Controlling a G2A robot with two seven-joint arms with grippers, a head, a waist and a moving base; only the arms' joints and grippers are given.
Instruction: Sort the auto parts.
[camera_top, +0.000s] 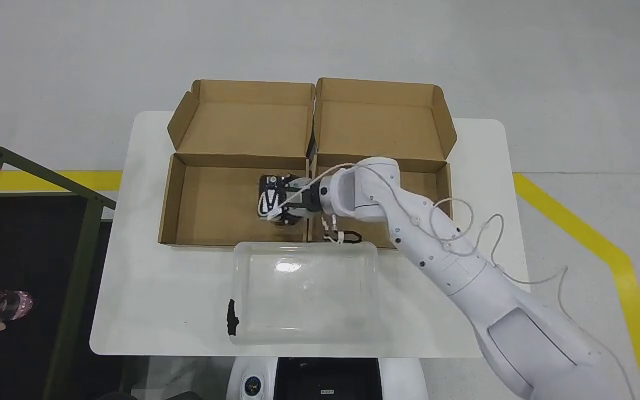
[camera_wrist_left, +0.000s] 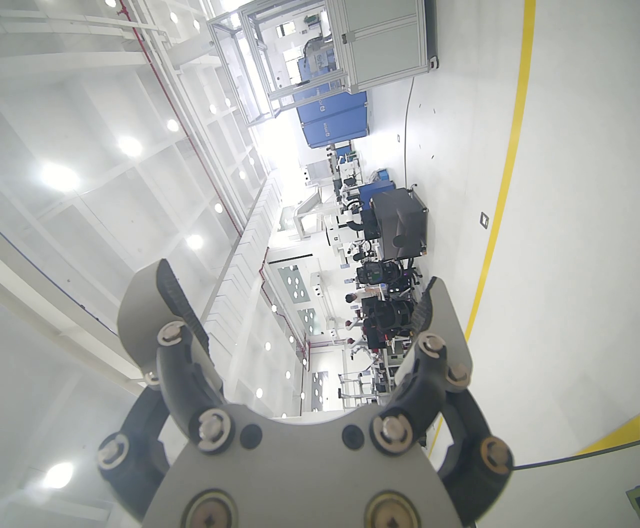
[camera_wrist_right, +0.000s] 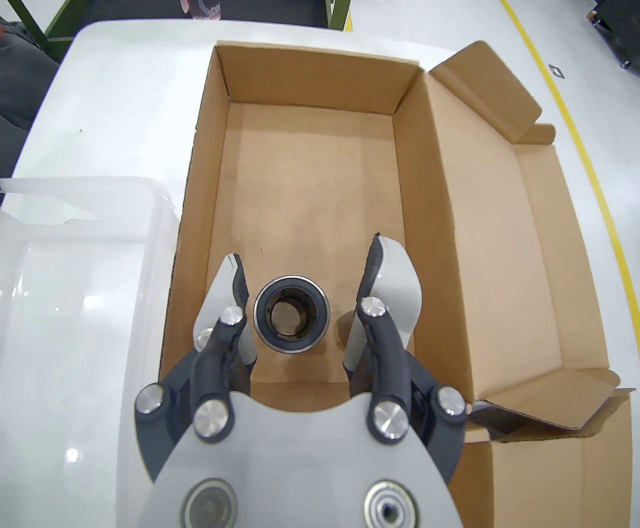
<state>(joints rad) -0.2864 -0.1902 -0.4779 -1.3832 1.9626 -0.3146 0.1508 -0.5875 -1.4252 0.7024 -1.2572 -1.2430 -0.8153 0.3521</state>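
- On the white tabletop (camera_top: 140, 300), far side: two brown cardboard boxes stand side by side, touching, lids folded back. A clear plastic bin (camera_top: 310, 300) sits just in front of them, nearer the robot.
- Contents, left box (camera_top: 200, 205): one visible ring-shaped auto part (camera_wrist_right: 291, 315), a metal ring with a dark inner sleeve. It stands on the box floor with its bore facing up, at the end next to the neighbouring box.
- Over that part, the right pincer (camera_wrist_right: 306, 247) is well above the left box. Its fingers are apart, clamped on nothing.
- Contents, right box (camera_top: 380, 125): the right arm crosses above it and hides most of its floor, so I cannot tell what it holds.
- Clear plastic bin: the walls and floor are see-through, and the tabletop shows through them. A small black piece (camera_top: 231, 318) sits at its left rim; I cannot tell what it is.
- Away from the tabletop, the left pincer (camera_wrist_left: 299, 274) points into a bright hall, fingers wide apart and gripping nothing.
- Writing: blue cabinets (camera_wrist_left: 332, 117) in that hall carry a white mark, too small to make out.
- Floor: a yellow line (camera_top: 560, 215) runs past the tabletop's right side.
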